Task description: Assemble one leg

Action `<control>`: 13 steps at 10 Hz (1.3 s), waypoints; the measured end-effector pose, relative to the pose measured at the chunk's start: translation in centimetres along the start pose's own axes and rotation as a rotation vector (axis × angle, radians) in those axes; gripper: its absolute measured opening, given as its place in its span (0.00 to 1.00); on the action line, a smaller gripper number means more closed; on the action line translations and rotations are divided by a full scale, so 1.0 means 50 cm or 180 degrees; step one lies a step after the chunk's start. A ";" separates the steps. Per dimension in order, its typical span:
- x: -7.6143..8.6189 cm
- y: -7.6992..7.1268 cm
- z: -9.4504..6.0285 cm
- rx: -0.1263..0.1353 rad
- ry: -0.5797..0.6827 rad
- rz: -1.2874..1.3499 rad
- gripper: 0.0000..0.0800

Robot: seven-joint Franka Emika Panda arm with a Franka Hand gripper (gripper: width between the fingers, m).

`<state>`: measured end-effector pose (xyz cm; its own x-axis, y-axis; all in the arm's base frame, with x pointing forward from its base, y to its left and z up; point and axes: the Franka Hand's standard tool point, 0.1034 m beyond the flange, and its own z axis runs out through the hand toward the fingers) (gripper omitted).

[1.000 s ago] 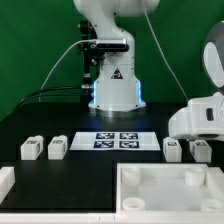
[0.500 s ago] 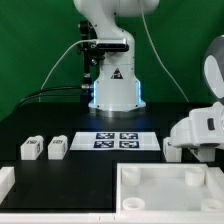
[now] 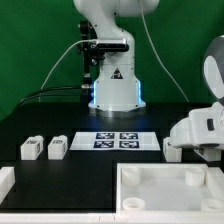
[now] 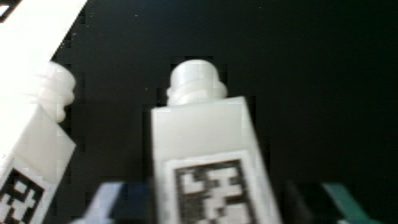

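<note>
The marker board (image 3: 119, 140) is lying flat on the black table (image 3: 70, 180), around its middle, with its four tags facing up. A large white tray (image 3: 122, 188) with corner sockets is sitting nearer the camera, toward the exterior view's right. Another white piece (image 3: 5, 183) is poking in at that view's lower left. A green backdrop (image 3: 35, 50) is hanging behind.
</note>
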<state>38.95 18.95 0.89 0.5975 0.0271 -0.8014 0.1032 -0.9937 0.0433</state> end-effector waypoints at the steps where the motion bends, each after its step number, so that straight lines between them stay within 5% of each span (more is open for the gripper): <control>1: 0.000 0.000 0.000 0.0000 -0.0001 -0.0001 0.36; 9: 0.000 0.001 -0.001 0.0002 0.0001 -0.0004 0.36; 13: -0.061 0.077 -0.123 0.0041 0.0149 -0.0128 0.36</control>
<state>42.40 15.70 7.15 0.6296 0.0717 -0.7736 0.1177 -0.9930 0.0037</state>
